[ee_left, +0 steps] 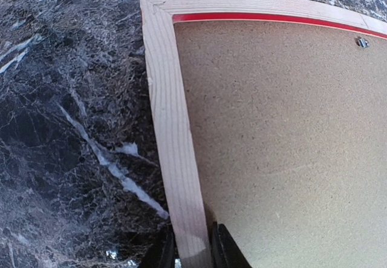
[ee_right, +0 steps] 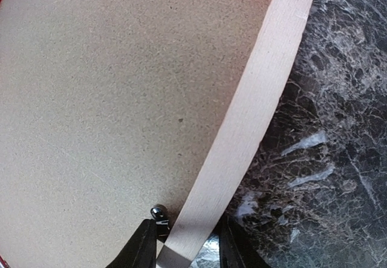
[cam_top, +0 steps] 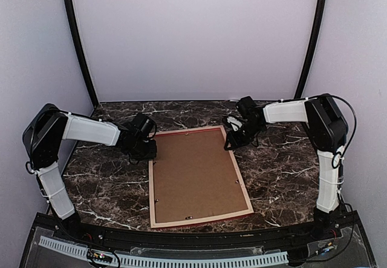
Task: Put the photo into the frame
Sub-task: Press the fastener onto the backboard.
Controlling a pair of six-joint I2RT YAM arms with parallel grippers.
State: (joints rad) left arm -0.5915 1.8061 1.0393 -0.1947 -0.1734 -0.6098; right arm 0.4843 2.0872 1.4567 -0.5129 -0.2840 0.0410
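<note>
My left gripper (ee_left: 193, 256) reaches in low and pinches the left rail of the big red and pale wood picture frame (cam_top: 201, 218). My right gripper (ee_right: 188, 250) sits low too, jaws loose around the right rail.

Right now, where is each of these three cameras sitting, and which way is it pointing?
Top external: above and behind, looking down on the marble table and the frame lying back-up; both arms show.
Left wrist: on that wrist, looking past the left gripper astride the frame's left rail.
Right wrist: likewise, right gripper astride the right rail.
Shared: all show the brown backing board.
</note>
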